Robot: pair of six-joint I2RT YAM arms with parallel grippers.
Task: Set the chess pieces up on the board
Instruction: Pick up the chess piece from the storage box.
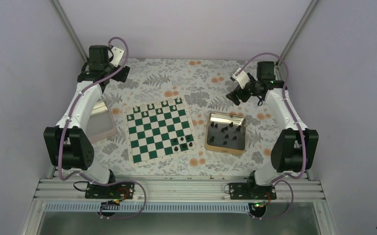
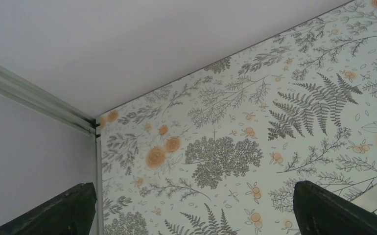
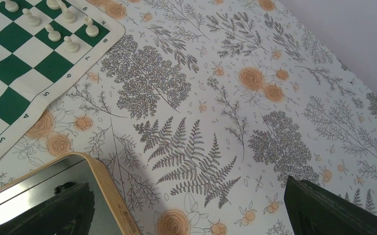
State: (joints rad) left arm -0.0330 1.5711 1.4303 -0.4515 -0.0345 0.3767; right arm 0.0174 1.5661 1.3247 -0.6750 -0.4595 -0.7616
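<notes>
The green-and-white board (image 1: pixel 156 130) lies mid-table; its corner shows in the right wrist view (image 3: pixel 10 63). Six black chess pieces (image 1: pixel 182 144) stand on its near right squares. Several more black pieces (image 1: pixel 225 132) lie in the gold tray (image 1: pixel 209 133). My left gripper (image 1: pixel 103 74) hovers over the far left of the table, open and empty, with bare cloth between its fingers (image 2: pixel 194 215). My right gripper (image 1: pixel 234 95) hovers just beyond the gold tray's far edge, open and empty (image 3: pixel 186 210); the tray's rim (image 3: pixel 103 186) is by its left finger.
White chess pieces (image 1: pixel 162 106) stand on the board's far rows and show in the right wrist view (image 3: pixel 54 34). A pinkish-rimmed tray (image 1: pixel 109 128) lies left of the board. Floral cloth (image 1: pixel 196 78) covers the table. Walls enclose the back and sides.
</notes>
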